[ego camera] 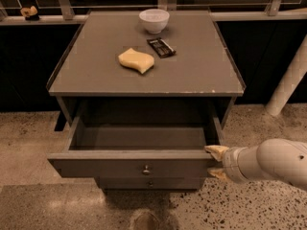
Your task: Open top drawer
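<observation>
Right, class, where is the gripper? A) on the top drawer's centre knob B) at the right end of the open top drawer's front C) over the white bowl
B: the gripper sits at the right end of the top drawer front, well clear of its knob.

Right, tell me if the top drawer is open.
Open: the top drawer is pulled out, interior visible; gripper at its right front corner.

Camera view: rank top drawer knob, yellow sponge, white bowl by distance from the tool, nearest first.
The tool is at the right end of the open top drawer front.
1. knob: just left of it, centre of the drawer front.
2. yellow sponge: up and left, middle of the tabletop.
3. white bowl: by the tabletop's back edge.
</observation>
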Action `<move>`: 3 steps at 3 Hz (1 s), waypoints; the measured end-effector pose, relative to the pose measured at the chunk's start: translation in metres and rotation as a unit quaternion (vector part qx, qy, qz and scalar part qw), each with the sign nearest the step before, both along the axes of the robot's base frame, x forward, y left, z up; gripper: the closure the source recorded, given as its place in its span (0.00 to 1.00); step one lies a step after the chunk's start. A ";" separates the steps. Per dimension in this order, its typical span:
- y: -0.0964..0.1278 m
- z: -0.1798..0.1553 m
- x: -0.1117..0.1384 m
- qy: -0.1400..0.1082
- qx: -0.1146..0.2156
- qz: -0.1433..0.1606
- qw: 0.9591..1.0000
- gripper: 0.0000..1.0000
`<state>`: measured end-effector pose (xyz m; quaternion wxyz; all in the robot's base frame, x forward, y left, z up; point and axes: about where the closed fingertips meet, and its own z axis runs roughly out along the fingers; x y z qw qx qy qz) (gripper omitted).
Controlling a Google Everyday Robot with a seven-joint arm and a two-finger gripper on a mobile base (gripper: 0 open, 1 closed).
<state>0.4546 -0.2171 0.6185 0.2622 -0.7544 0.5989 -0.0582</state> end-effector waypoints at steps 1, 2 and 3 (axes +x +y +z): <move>0.000 -0.001 -0.007 0.001 0.000 0.000 1.000 1.00; 0.000 0.000 -0.007 0.001 0.000 0.000 1.000 1.00; 0.000 -0.001 -0.014 0.002 0.001 -0.001 1.000 1.00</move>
